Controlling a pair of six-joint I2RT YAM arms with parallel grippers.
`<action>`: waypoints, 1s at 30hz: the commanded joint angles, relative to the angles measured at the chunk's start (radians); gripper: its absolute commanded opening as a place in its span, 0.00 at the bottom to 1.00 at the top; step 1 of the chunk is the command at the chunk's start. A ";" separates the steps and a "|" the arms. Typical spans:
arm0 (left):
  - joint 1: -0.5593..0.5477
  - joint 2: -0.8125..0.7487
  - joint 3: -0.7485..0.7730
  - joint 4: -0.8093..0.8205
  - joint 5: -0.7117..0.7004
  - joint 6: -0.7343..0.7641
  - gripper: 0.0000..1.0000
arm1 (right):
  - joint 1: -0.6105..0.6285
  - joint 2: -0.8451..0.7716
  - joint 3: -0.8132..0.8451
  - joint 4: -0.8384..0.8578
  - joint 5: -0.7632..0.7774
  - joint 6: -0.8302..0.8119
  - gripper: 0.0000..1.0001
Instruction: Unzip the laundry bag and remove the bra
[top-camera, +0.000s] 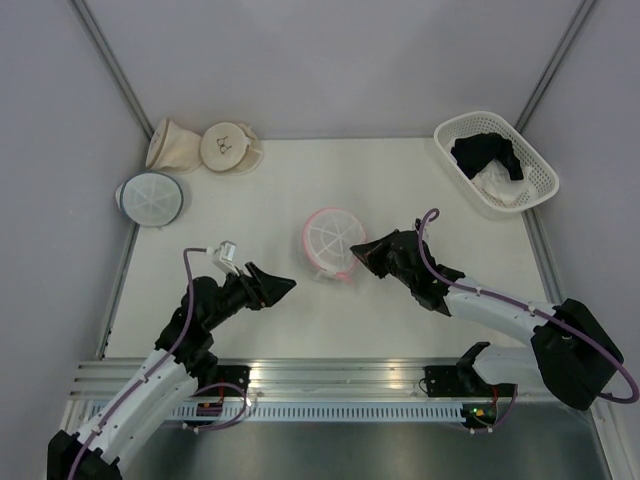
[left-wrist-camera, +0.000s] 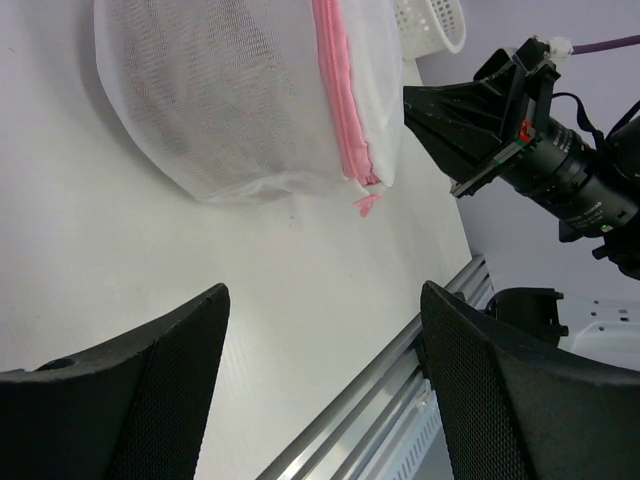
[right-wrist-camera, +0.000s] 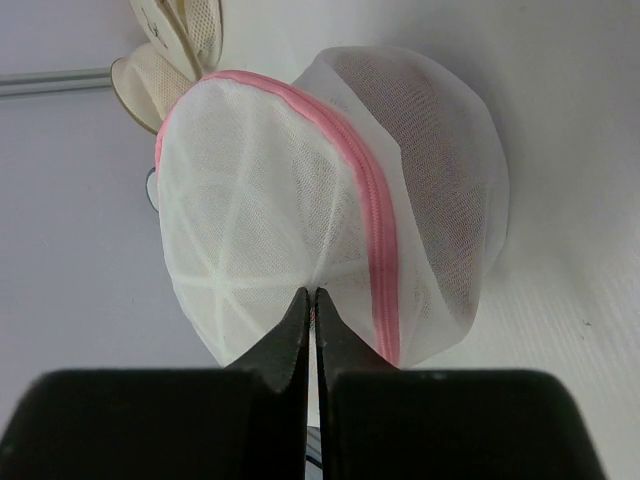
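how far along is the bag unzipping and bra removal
Done: nothing visible yet; the laundry bag sits with its pink zipper looking closed. In hand: the right gripper is shut at the bag's edge, a pinch unclear; the left gripper is open, short of it. Left: unzipping and pulling out the bra, which is not visible.

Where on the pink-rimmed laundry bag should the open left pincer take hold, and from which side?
Probably the pink tab ending the zipper: it juts clear of the laundry bag, well above the table, facing the left pincer, so come in level from there.
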 joint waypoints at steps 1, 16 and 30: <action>-0.093 0.014 -0.013 0.179 -0.190 -0.030 0.82 | 0.012 0.005 0.029 0.012 0.034 0.056 0.01; -0.333 0.415 0.073 0.551 -0.555 0.093 0.84 | 0.055 0.077 0.026 0.196 -0.113 0.037 0.00; -0.333 0.508 0.088 0.653 -0.598 0.156 0.65 | 0.054 0.097 0.018 0.338 -0.247 0.046 0.00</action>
